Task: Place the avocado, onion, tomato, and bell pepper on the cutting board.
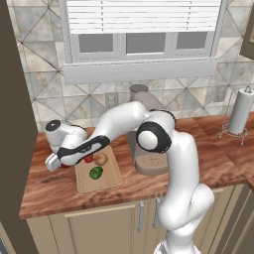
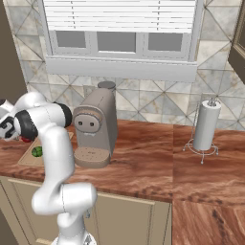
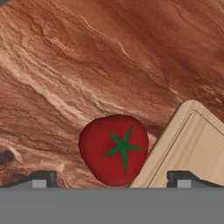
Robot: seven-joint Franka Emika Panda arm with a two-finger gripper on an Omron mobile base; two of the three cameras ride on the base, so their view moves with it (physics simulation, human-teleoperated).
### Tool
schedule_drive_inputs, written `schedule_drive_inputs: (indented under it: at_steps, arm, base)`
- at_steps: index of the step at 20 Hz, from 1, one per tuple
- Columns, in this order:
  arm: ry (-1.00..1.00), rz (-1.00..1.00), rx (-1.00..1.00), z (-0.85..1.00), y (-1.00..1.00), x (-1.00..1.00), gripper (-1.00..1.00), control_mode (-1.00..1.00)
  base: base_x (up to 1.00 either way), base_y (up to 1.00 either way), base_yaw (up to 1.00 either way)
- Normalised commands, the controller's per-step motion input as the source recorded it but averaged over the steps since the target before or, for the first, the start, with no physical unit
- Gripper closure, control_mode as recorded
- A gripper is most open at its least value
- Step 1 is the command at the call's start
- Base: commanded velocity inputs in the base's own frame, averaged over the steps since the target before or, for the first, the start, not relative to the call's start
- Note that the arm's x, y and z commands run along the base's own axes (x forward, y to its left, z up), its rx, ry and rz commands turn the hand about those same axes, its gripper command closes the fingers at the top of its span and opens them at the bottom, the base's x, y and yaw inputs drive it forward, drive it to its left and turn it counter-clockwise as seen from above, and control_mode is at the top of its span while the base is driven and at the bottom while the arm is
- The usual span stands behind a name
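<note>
Gripper (image 3: 112, 183) open wide, empty, right above the tomato (image 3: 114, 148). Tomato sits on the counter (image 3: 87, 65), touching the cutting board (image 3: 197, 148) corner. Avocado (image 1: 95, 172) and onion (image 1: 100, 159) already on the board. Centre the fingers either side of the tomato, descend straight, squeeze gently, lift clear of the board edge.

The flat rectangular light-wood cutting board (image 1: 110, 180) with rounded corners lies on the reddish wood counter. On it rest the small glossy green avocado (image 1: 95, 172) near the middle and the tan, papery-skinned onion (image 1: 100, 158) just behind it, the two close together. A small red item (image 1: 89, 159) sits beside the onion at the board's left edge, partly hidden. In the hand view, the round red tomato (image 3: 114, 148) with a green star-shaped calyx lies on the counter, just beside the board's corner.
</note>
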Motion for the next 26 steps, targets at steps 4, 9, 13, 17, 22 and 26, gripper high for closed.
schedule_drive_inputs:
  at_steps: [4,9,13,17,22,26]
  arm:
    - [0.00,0.00,0.00,-0.13,0.00,0.04,-1.00,-1.00]
    - [0.00,0.00,0.00,-0.11,0.00,0.08,-1.00,-1.00]
    - [0.00,0.00,0.00,-0.10,0.00,0.13,-1.00,-1.00]
    - [0.00,0.00,0.00,-0.11,0.00,0.09,-1.00,-1.00]
    - [0.00,0.00,-0.01,-0.12,0.00,0.05,-1.00,-1.00]
    - [0.00,0.00,-0.02,-0.14,0.01,0.04,-1.00,-1.00]
  base:
    - [0.00,0.00,0.00]
    - [0.00,0.00,0.00]
    - [0.00,0.00,0.00]
    - [0.00,0.00,0.00]
    - [0.00,0.00,0.00]
    - [0.00,0.00,0.00]
